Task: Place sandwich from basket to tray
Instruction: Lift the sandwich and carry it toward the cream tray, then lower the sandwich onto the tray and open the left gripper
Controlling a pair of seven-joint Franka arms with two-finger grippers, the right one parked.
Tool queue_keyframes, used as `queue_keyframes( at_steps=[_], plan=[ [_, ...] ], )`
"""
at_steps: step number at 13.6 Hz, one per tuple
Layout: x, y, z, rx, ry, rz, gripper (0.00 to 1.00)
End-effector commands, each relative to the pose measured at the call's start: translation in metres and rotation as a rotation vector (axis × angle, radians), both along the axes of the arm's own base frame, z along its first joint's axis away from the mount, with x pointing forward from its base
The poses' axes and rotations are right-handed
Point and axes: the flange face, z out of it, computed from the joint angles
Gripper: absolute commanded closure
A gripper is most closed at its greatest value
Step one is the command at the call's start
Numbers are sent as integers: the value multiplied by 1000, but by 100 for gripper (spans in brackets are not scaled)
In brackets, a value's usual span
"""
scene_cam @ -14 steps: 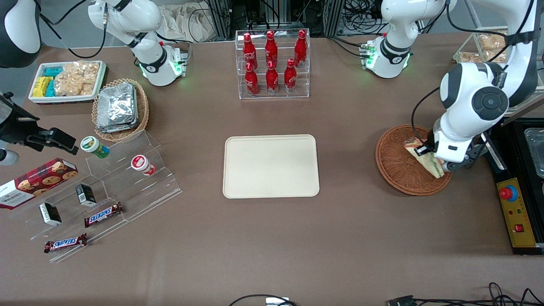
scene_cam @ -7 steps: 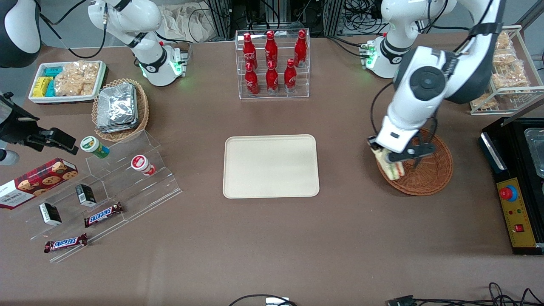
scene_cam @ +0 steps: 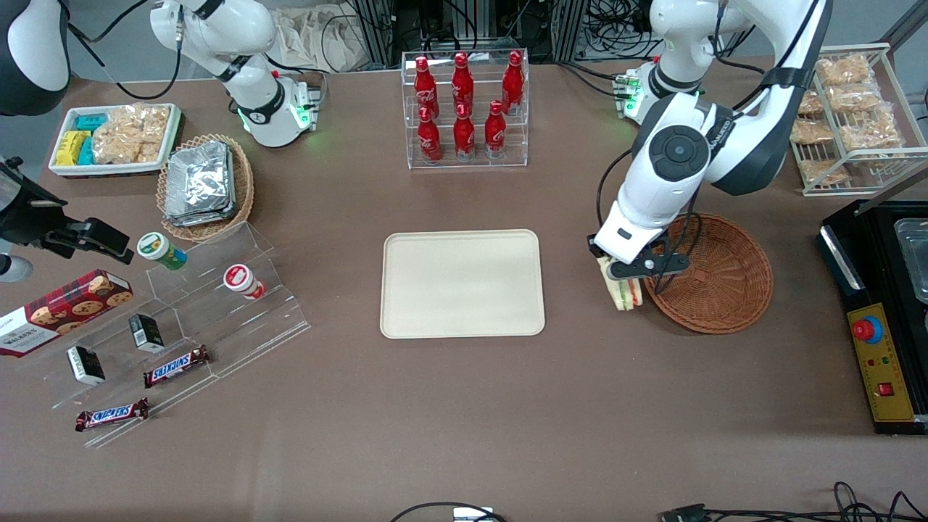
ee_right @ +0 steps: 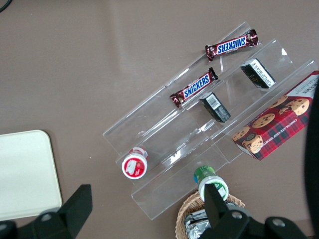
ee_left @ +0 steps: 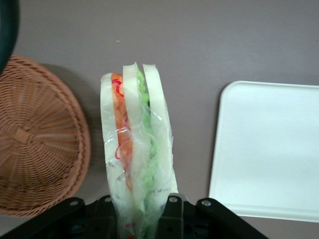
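Front view has the left arm's gripper hanging over bare table between the basket and the tray, just beside the basket's rim, with the sandwich pinched in it. So the wedge is out of the basket and up in the air, not on the tray yet.

Wrist view gives the better look: the sandwich sticks straight out from between the fingers, which clamp it at one end. The basket sits to one side of it and the tray to the other, both apart from it. The pale bread slices, the orange and red layer and the green layer all show edge-on through the clear wrap.

Handling-wise this thing looks light and very squishy. Soft bread won't push back much, so a hard squeeze probably just crushes the layers, and the film looks slick and crinkly enough that the wedge could slide or droop if the grip is only on wrap. The hold sits at one end with most of the wedge hanging free, so a quick swing could flop it around. Squeezing across the flat bread faces, like it seems to be doing, is likely the sane choice. Gentle set-down, flat on the tray, seems the way to go.
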Motion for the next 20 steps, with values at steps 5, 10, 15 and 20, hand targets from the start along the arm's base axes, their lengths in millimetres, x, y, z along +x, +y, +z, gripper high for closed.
queue_keyframes(
  at_steps=[5,10,15,20],
  plan=[
    [-36,-99,-32,6,-28,-258,100],
    [-67,-147,-82,4,20,-371,97],
    [-74,-157,-129,-30,72,-338,96],
    [-74,-168,-164,-7,40,-297,95]
  ],
)
